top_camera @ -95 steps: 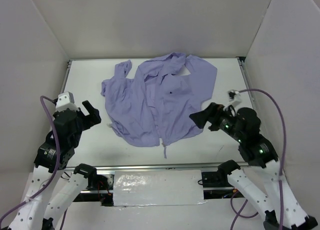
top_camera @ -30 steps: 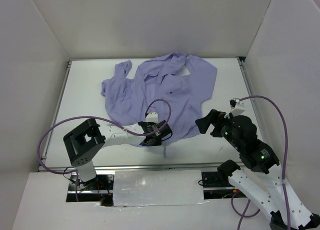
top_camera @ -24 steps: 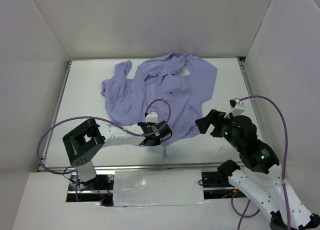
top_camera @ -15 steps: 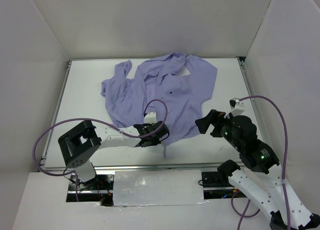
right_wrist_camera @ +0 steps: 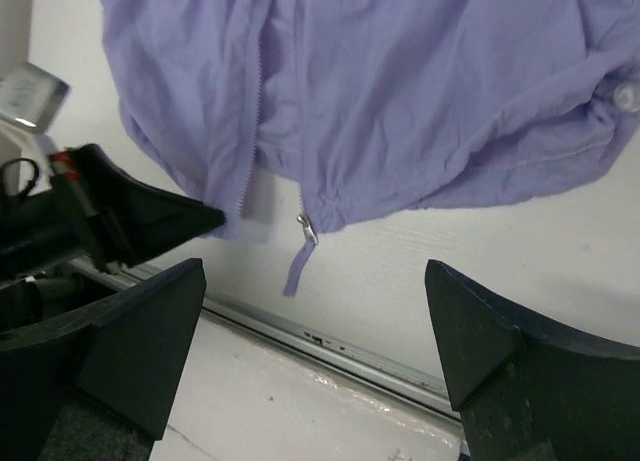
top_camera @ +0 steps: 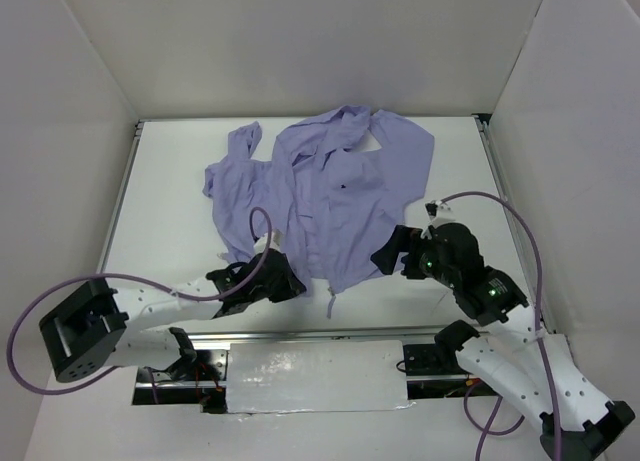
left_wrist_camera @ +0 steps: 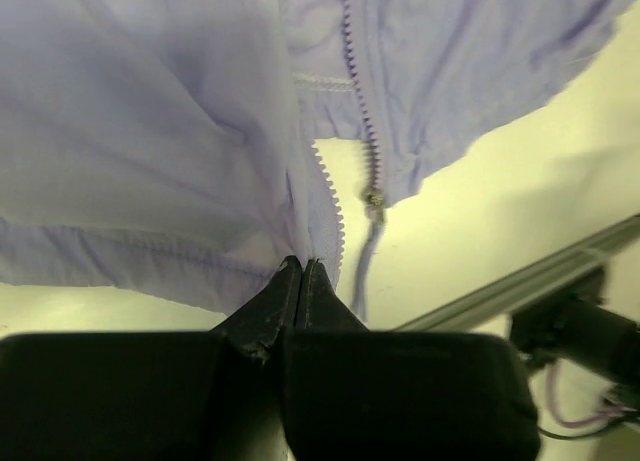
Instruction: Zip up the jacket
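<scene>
progress: early, front unzipped | jacket [top_camera: 320,196]: spread flat, centre toward 12 o'clock | slider [left_wrist_camera: 374,198]: at bottom edge, 6 o'clock | left gripper [left_wrist_camera: 303,271]: pinched on jacket's bottom edge | right gripper [top_camera: 392,253]: wide, empty, 4 o'clock | todo: join halves, run slider up

White table [top_camera: 165,181] between 3 plain white walls [top_camera: 300,41].
</scene>
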Controlling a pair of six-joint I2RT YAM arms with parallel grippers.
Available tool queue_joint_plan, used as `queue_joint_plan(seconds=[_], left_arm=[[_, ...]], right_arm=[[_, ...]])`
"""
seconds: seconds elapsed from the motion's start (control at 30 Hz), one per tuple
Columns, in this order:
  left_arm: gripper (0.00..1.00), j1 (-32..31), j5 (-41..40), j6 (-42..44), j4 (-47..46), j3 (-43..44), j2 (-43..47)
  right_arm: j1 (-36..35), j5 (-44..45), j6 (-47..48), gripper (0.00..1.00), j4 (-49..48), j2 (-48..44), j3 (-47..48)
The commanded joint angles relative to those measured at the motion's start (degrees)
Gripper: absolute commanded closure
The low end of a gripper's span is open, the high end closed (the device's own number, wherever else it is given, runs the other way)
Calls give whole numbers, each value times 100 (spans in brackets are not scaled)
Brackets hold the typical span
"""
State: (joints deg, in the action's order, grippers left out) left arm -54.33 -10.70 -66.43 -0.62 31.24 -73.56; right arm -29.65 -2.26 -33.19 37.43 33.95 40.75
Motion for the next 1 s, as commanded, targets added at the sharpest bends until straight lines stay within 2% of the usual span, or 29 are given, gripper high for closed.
queue_joint_plan(seconds=[0.0,0.17,0.33,0.5,0.6,0.8,0.97], left_arm=[[100,88,113,-466,-974,-416,447],[100,124,-160,-976,-1921,-1197,851],[100,142,-82,-1494,-3170,-1770,747],[100,142,-11,-1724,-4383,-2201,518],[100,142,-2,-1750,-4560,-2193,536],[100,133,-178,-1943,-4710,-2228,685],[100,141,-345,-1944,-3965,-2017,764]], right_arm=[[-50,-301,-240,3,-543,164,-321],[-321,-249,-328,17,-754,533,-577],[-858,217,-320,32,-781,1174,-498],[-1499,857,-328,34,-843,1928,-252],[-1762,1183,-399,33,-851,2290,-77],[-1807,1272,-504,33,-1238,2818,-41],[-1939,1430,-408,35,-1212,3441,222]])
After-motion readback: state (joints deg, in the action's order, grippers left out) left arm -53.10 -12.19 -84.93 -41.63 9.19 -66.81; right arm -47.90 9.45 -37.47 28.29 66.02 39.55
